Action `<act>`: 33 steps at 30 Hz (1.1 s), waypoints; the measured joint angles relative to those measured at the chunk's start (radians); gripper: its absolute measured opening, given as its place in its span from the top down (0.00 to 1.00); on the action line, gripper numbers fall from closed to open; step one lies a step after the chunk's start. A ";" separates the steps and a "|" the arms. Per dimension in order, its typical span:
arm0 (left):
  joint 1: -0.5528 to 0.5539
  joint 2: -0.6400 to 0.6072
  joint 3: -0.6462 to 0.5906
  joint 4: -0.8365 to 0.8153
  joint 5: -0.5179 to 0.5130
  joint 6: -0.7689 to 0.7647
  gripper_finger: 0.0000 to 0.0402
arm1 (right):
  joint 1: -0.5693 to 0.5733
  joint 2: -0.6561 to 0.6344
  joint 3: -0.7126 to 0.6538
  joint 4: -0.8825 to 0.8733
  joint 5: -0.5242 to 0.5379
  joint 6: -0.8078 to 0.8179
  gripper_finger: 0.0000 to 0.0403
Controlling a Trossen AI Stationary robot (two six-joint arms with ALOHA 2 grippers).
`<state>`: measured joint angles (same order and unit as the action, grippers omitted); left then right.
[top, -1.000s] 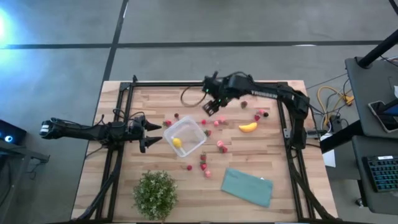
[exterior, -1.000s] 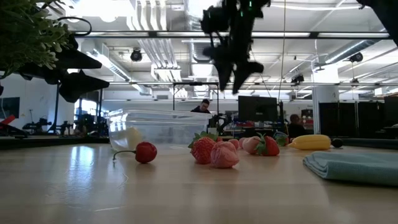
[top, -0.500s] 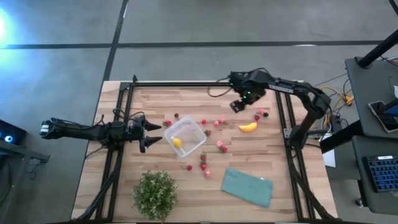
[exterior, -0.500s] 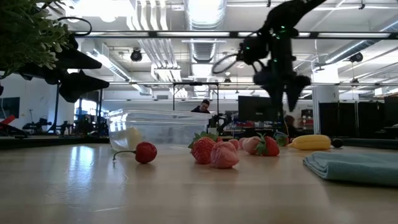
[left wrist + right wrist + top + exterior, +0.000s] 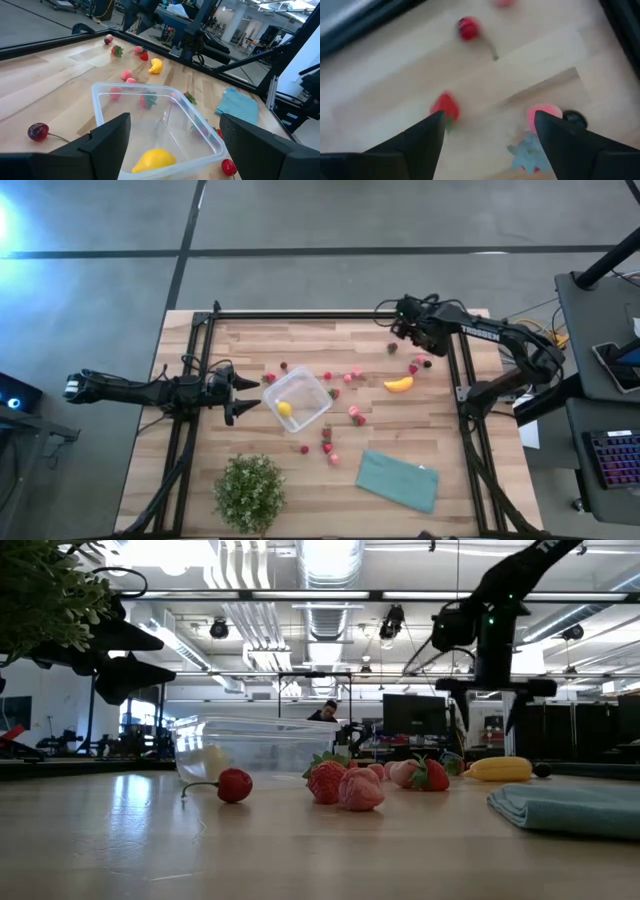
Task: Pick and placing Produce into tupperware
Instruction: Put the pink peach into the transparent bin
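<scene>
The right pincer [image 5: 410, 332], jaws spread wide and empty, hovers above strawberries [image 5: 418, 364] to pick one; the left pincer [image 5: 243, 393], open, waits beside the tupperware [image 5: 297, 400].

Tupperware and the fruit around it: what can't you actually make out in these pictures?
- Low view: the tupperware hides whatever lies behind it.
- High view: the red fruits near the right gripper are too small to identify.
- Right wrist view: the red fruit is blurred.
- Left wrist view: the left gripper's fingers cover the tupperware's near corners.

Right end effector [image 5: 408, 330] lowered, fingers spread (nothing held), left end effector [image 5: 243, 393] open
</scene>
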<state>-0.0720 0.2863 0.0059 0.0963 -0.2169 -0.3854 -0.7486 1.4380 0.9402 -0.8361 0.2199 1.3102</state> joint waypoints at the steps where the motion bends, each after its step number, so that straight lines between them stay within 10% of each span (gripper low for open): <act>1: 0.000 0.000 0.000 0.000 0.000 0.000 0.27 | -0.014 0.000 -0.014 0.003 0.000 0.075 0.27; 16: 0.000 0.000 0.000 0.000 0.000 0.000 0.27 | -0.143 0.004 0.004 0.044 0.120 0.624 0.36; 33: 0.000 0.000 0.000 0.000 0.000 0.000 0.27 | -0.235 0.217 0.076 0.132 0.086 0.615 0.40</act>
<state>-0.0720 0.2866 0.0059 0.0963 -0.2171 -0.3855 -0.9831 1.6553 1.0163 -0.7045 0.3062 1.9255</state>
